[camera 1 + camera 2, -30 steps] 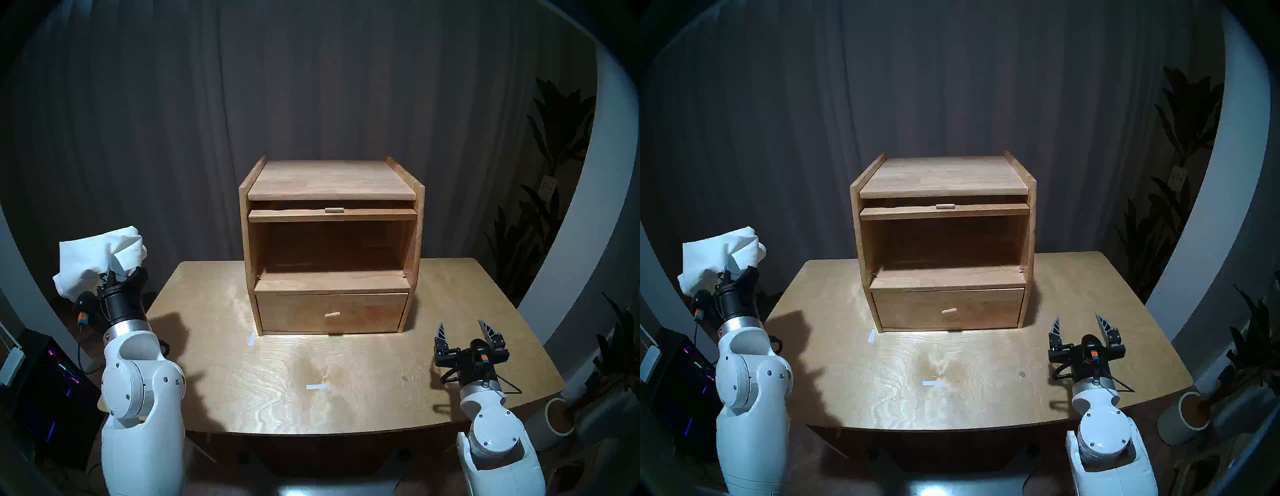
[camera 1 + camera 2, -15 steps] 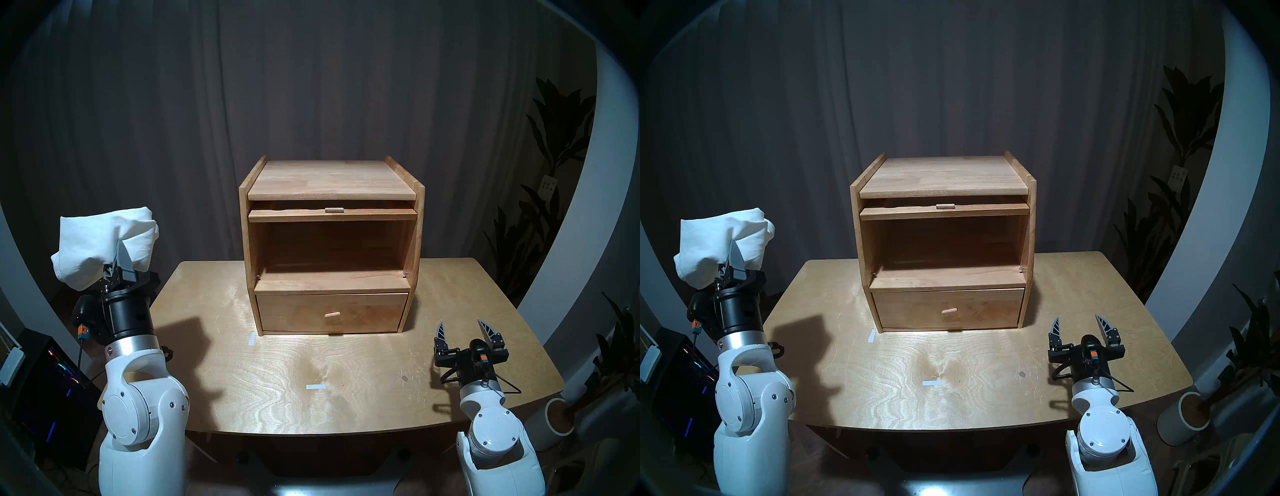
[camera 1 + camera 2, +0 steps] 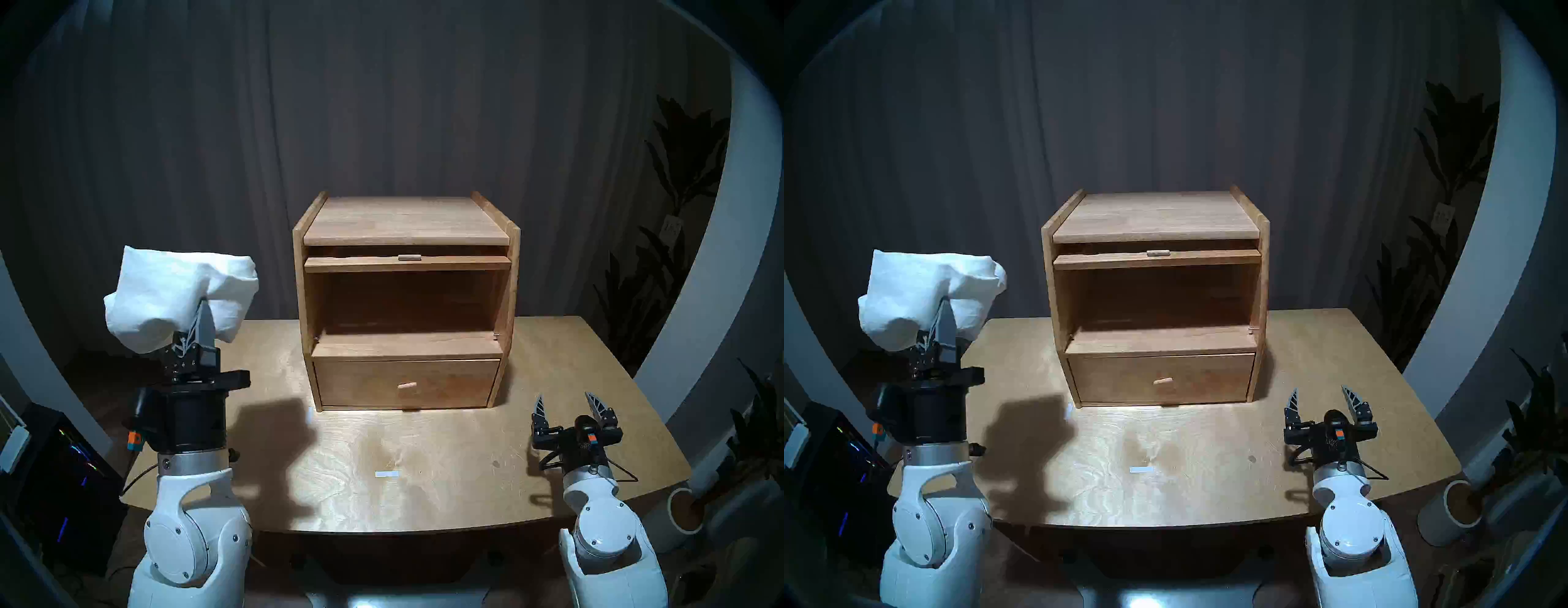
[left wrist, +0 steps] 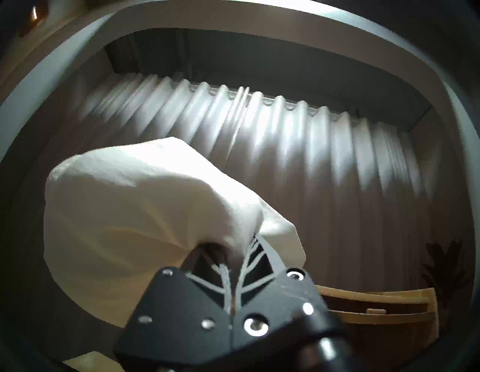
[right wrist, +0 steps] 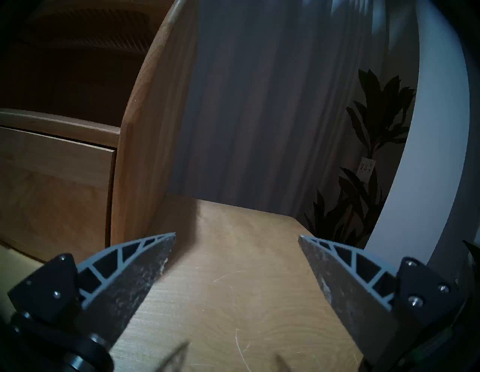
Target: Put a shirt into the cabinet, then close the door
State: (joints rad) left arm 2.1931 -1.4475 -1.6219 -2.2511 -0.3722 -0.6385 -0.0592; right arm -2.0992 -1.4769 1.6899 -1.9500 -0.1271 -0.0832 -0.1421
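The white shirt point(image 3: 178, 293) is a bundle held in the air left of the cabinet point(image 3: 403, 220), about level with its open compartment. My left gripper point(image 3: 203, 308) points up and is shut on the shirt's underside; the left wrist view shows the shirt point(image 4: 142, 220) draped over the closed fingers point(image 4: 255, 257). The door point(image 3: 407, 264) is raised and lies flat under the cabinet top, with its small handle point(image 3: 409, 257) showing. The compartment holds nothing. My right gripper point(image 3: 568, 403) is open and empty over the table, right of the drawer point(image 3: 449, 382).
The cabinet stands at the back middle of the wooden table point(image 3: 424, 501). The drawer is shut, with a peg knob point(image 3: 407, 386). Two white tape marks point(image 3: 387, 474) lie on the table. Plants point(image 3: 679, 170) and a pot point(image 3: 683, 509) stand right; a computer tower point(image 3: 63, 467) stands left.
My left arm has swung right and up with the shirt, from beyond the table's left edge to closer beside the cabinet. The right arm has not moved.
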